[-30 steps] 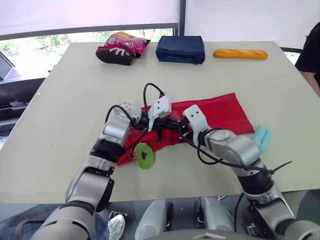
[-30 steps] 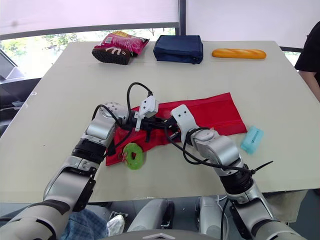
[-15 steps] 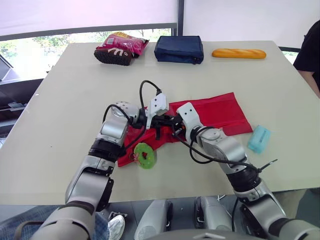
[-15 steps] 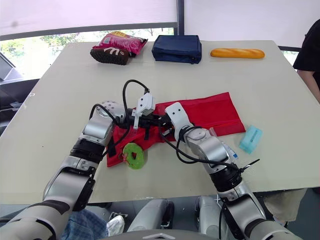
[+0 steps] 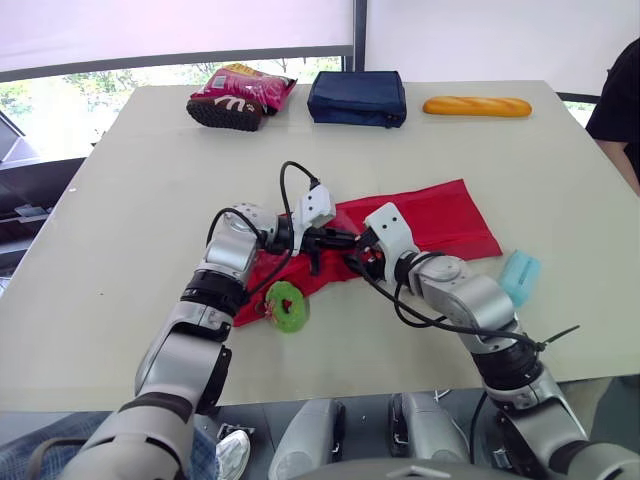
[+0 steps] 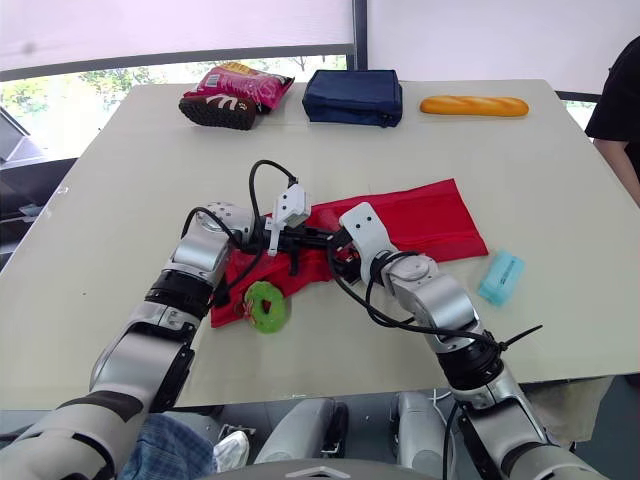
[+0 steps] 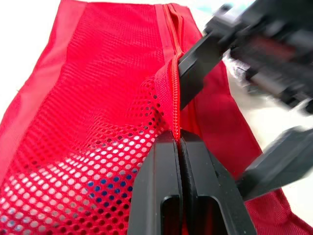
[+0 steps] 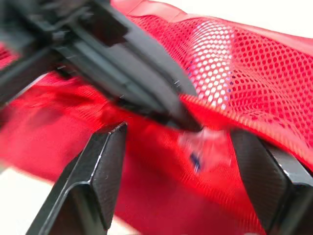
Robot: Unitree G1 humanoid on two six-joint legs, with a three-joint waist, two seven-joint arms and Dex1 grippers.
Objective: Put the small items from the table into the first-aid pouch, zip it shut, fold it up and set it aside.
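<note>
Your pouch lies flat in the middle of the bench, red, its mesh side up and its zip open at the near end. The left fingers are closed tight on the zip edge there, lifting the mesh into a small mouth. The right fingers stand wide apart right at that mouth, gripping nothing. Between them is a small clear packet, too blurred to tell whether it is inside the pouch or only at its lip.

You are in the emptying step by my reading. A green ring touches the pouch's near edge and a pale blue packet lies just beside its right end, both outside it. Through the mesh something dark blue shows, so part of the load may still be in. Zipping, folding and setting aside are all left.

Along the far edge of the bench sit a snack bag, a navy case and a bread roll, well apart from the work.
</note>
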